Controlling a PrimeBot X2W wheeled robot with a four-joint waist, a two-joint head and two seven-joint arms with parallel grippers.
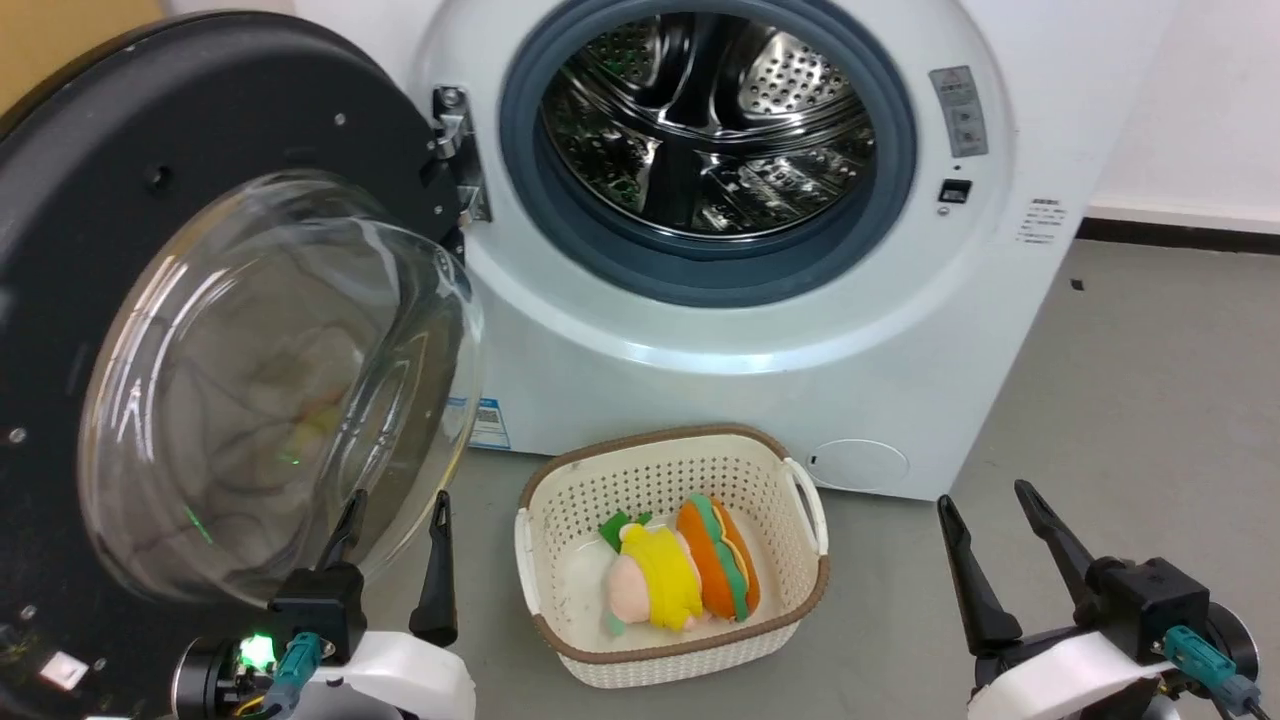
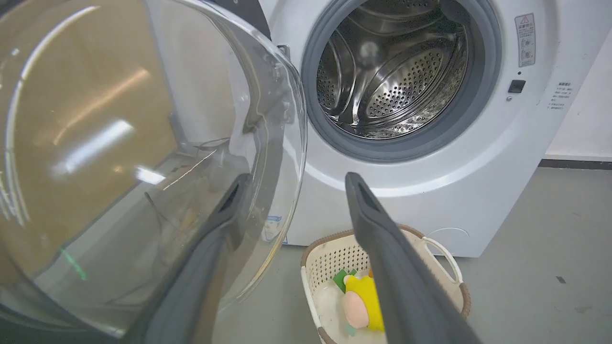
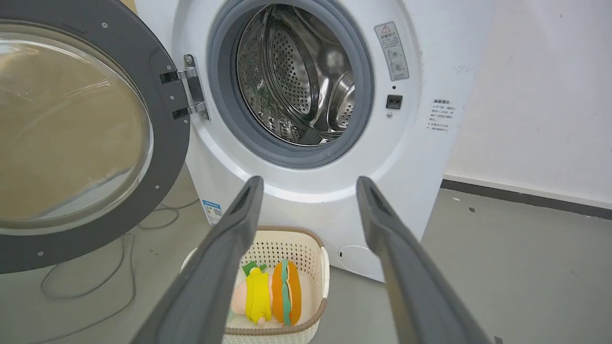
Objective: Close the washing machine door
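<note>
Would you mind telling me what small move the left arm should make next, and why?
Probably sweep the left gripper rightward, toward the drum opening. The washing machine door stands wide open, and the open fingers sit at the lower edge of its glass bowl, apparently astride it, so a sideways push should start it swinging shut.

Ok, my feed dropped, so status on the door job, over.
Both hands open, empty: left hand at the door's glass bowl, contact unclear; right hand low, clear. Washing machine door wide open. Basket of plush toys on floor before the machine.
</note>
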